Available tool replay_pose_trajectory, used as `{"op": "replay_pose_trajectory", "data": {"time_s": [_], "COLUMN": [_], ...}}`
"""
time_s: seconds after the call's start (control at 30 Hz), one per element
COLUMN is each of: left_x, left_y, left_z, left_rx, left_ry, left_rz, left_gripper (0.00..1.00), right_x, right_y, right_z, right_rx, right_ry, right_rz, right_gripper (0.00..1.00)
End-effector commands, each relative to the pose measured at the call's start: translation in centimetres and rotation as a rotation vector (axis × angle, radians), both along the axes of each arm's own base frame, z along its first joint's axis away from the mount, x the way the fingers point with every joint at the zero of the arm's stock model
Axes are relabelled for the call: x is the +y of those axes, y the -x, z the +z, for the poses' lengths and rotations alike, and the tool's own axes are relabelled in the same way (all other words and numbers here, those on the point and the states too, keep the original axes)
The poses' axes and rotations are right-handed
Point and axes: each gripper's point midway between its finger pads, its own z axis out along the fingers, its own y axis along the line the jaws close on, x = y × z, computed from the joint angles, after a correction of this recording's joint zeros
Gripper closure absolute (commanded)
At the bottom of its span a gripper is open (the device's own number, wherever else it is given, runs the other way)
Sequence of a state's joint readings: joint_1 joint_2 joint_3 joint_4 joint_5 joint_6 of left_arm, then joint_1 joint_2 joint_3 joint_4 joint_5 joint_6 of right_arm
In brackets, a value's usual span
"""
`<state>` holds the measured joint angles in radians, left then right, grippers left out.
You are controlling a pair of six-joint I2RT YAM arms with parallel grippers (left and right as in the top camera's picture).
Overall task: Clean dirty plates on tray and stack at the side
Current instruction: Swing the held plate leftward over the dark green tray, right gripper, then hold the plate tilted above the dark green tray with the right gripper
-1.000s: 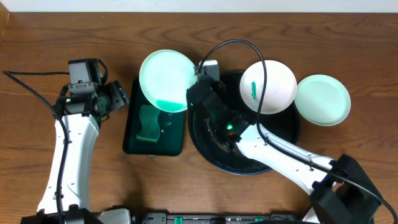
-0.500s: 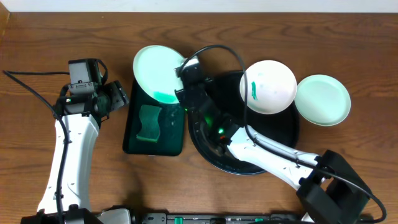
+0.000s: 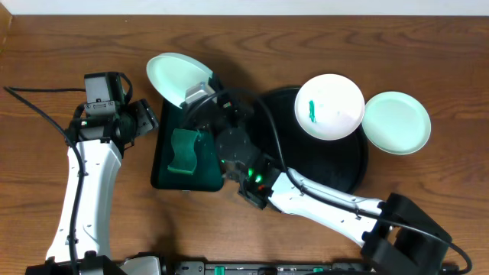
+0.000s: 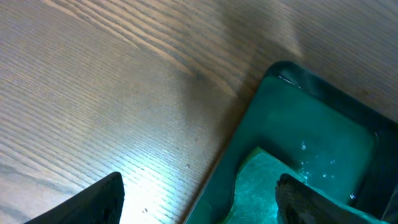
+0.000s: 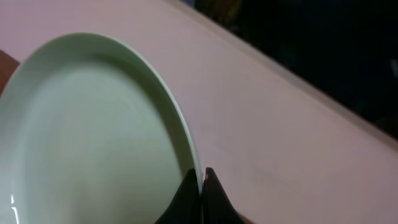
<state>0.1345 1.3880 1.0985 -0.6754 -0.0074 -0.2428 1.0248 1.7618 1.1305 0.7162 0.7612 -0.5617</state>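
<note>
My right gripper (image 3: 200,94) is shut on the rim of a pale mint plate (image 3: 177,75), holding it tilted above the far end of the green tray; the right wrist view shows the rim pinched between the fingers (image 5: 200,193) and the plate face (image 5: 87,130). A white plate with a green smear (image 3: 329,105) rests on the far rim of the black tray (image 3: 344,172). A third pale mint plate (image 3: 396,122) lies on the table to the right of the black tray. My left gripper (image 4: 199,202) is open, well above the table beside the green tray's left edge.
A rectangular dark green tray (image 3: 164,179) holds a green sponge (image 3: 183,150), also in the left wrist view (image 4: 261,193). Cables run over the black tray. Wooden table (image 3: 428,198) all round.
My right gripper has carried the held plate leftward from the black tray's edge to above the green tray and tilted it more. The left arm has not moved.
</note>
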Motion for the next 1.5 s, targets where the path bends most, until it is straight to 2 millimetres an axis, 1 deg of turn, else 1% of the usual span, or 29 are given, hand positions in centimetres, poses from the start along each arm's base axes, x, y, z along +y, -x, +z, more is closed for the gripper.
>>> {"op": "replay_pose_trajectory", "data": {"time_s": [0.0, 0.17, 0.93, 1.17, 1.47], "left_x": [0.3, 0.3, 0.3, 0.3, 0.3], "left_y": [-0.1, -0.1, -0.1, -0.1, -0.1], "left_z": [0.1, 0.1, 0.1, 0.1, 0.1], "left_rx": [0.001, 0.001, 0.000, 0.001, 0.000], "left_ry": [-0.008, -0.008, -0.008, -0.008, -0.008], "left_rz": [0.013, 0.013, 0.013, 0.013, 0.013], "left_gripper": [0.22, 0.21, 0.22, 0.22, 0.21], "right_x": [0.2, 0.5, 0.6, 0.5, 0.5], "right_y": [0.7, 1.4, 1.5, 1.6, 1.6], "right_z": [1.8, 2.7, 2.8, 3.3, 3.3], "right_rx": [-0.068, -0.112, -0.116, -0.127, -0.127], "right_ry": [0.073, 0.110, 0.113, 0.091, 0.091], "right_rz": [-0.021, -0.027, -0.024, -0.025, -0.025], "right_gripper": [0.99, 0.99, 0.99, 0.99, 0.99]}}
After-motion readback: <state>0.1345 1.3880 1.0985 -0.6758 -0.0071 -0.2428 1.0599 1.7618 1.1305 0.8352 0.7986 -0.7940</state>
